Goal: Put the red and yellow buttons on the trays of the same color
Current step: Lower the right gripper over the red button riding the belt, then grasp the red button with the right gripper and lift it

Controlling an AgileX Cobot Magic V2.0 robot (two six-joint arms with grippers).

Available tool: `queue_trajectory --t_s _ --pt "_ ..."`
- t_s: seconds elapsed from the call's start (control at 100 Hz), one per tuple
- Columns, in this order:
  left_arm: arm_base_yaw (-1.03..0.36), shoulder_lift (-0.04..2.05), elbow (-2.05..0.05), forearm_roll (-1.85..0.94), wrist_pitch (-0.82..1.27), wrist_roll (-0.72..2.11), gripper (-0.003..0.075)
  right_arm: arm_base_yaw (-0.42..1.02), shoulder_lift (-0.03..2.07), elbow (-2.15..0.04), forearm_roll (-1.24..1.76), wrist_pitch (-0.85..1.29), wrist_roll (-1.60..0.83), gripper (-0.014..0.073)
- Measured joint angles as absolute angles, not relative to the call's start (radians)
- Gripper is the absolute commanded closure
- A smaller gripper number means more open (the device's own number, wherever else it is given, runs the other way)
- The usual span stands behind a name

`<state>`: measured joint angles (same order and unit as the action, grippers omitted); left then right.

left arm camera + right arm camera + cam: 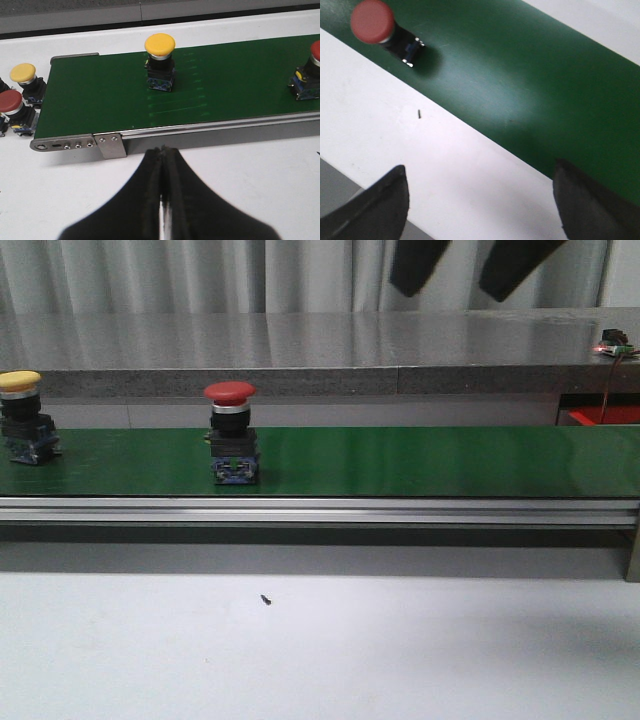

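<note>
While two buttons stand on the green conveyor belt (400,460), a yellow button (160,62) and a red button (232,435), two spare buttons (20,97) sit off its end on the white table (320,650). No writing is legible. The left gripper (162,150) is pressed closed and empty; the right gripper (480,200) gapes wide, empty.

Green conveyor belt (400,460) on white table (320,650), red button (232,435) and yellow button (24,418) upright on it
</note>
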<state>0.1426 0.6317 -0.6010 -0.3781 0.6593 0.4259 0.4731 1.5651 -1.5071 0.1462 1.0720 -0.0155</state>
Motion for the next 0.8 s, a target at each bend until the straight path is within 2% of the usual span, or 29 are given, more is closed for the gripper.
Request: queue_trajectory --t_s 0.34,0.8 --pt "0.143 0.632 -0.601 -0.378 0.659 0.426 0.0740 0.602 1.843 -1.809 0.146 1.184 0.196 0.0004" --pt "0.143 0.632 -0.601 -0.378 0.659 0.426 0.0740 0.607 2.077 -1.997 0.146 1.212 0.287 0.0004"
